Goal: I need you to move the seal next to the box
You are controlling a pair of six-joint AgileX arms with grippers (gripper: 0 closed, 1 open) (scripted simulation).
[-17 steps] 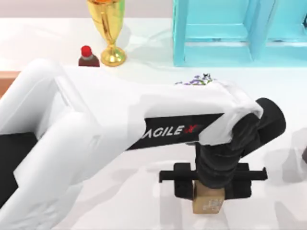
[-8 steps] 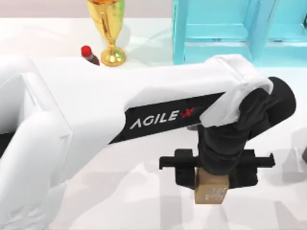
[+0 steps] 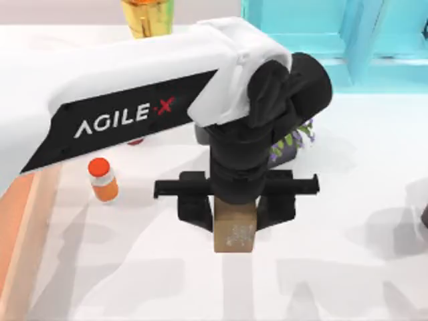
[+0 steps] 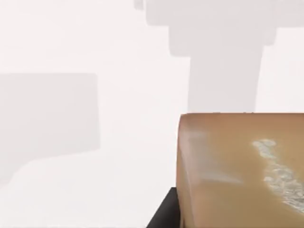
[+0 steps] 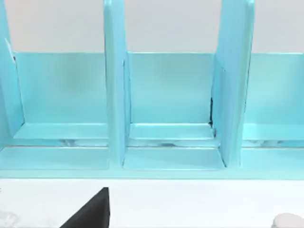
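Observation:
My left gripper hangs over the middle of the table, shut on the seal, a tan-brown block with whitish marks on its front face. The block sits between the black fingers and sticks out below them, clear of the table. Close up in the left wrist view, the seal has white tabletop beyond it. An edge of the box, light wood with a salmon-orange inside, shows at the table's left edge, well to the left of the seal. A dark part of my right arm sits at the right edge.
An orange-capped small bottle stands between the box and the gripper. A flowerpot with purple flowers is behind the left wrist. A gold trophy and a turquoise shelf unit stand along the back.
My left arm has swung to the left with the seal still gripped, and the block looks higher. The orange-capped bottle and the box edge have come out from under the arm.

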